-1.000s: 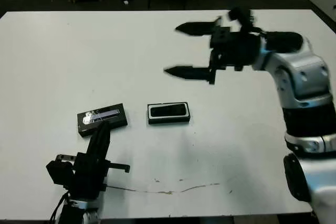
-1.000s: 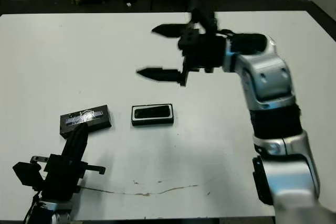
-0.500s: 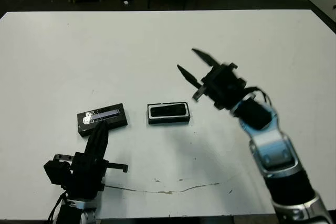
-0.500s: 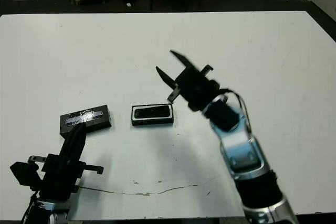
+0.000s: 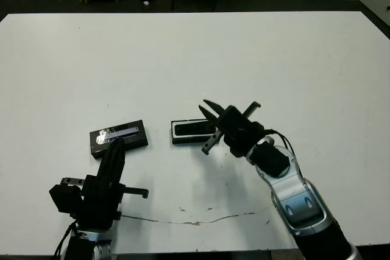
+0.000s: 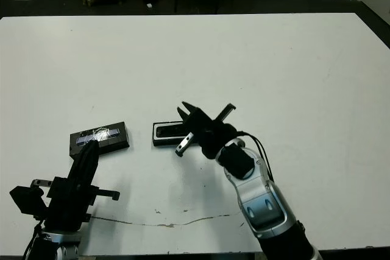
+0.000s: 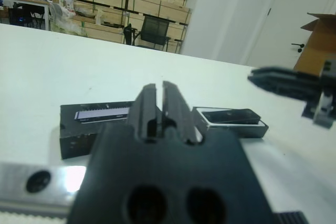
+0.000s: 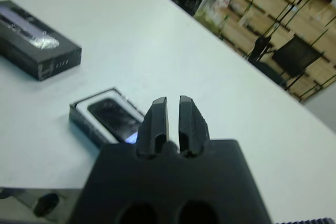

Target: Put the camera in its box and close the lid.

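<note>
Camera (image 5: 195,128) is lying in the box (image 5: 177,140) at table centre, screen glow showing at one end in the R wrist view; looks seated, so the insert step reads as done. Lid (image 5: 119,137) lies flat well to the left of the box, not yet on, so the closing step is in hand. R gripper (image 5: 204,126) is low at the box's right end, fingers apart in the head views, holding nothing; can't tell if it touches the box. L gripper (image 7: 156,90) sits just short of the lid, fingers together, empty. Next: L fingers need to part and take the lid by its edges, then carry it across and square it over the box, w/ R steadying or clearing out. Vs 1 s ago: R arm was high and far beyond the box w/ fingers spread wide, and has since swung down to it. Box, lid and L gripper are unchanged.
</note>
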`<state>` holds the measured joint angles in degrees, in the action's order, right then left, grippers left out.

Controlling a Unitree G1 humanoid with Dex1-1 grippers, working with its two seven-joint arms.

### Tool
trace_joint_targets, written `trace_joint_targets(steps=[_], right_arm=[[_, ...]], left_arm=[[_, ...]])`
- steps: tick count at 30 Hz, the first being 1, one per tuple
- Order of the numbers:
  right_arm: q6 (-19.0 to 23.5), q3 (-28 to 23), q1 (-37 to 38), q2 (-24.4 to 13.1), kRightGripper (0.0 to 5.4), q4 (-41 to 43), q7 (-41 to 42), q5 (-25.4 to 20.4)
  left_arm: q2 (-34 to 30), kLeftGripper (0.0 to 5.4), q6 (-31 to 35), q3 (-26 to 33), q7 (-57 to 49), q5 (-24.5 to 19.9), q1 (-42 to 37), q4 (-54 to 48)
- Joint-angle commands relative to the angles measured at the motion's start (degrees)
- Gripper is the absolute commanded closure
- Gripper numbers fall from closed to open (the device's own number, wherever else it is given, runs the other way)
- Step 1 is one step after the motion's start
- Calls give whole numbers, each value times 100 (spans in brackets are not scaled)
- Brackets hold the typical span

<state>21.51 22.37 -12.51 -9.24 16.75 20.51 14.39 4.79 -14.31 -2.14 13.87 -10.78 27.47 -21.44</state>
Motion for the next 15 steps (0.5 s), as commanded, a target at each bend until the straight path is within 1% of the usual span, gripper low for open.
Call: trace_joint_targets(steps=[1, 3, 6, 9, 11, 13, 15], right_arm=[[196, -12, 126, 73, 538, -286, -120, -1], [379, -90, 122, 180, 538, -426, -145, -101], [491, -166, 119, 286, 538, -665, -221, -165], [596, -235, 102, 328, 538, -835, -282, -187], [744, -312, 98, 354, 538, -936, -275, -257], [785, -389, 107, 359, 538, -1078, -225, -363], [705, -417, 123, 319, 538, -1239, -178, -441]], left_arm=[[-220, 540, 47, 2, 64, -54, 316, 60], [-207, 540, 15, 9, 27, 30, 327, 71], [-190, 540, 45, -5, -12, 90, 369, 23], [-190, 540, -53, 7, 48, 29, 361, 86], [-203, 540, -93, 25, 84, -10, 354, 131], [-192, 540, -32, 20, 40, 8, 388, 93], [-172, 540, 64, -10, -10, 7, 441, 9]])
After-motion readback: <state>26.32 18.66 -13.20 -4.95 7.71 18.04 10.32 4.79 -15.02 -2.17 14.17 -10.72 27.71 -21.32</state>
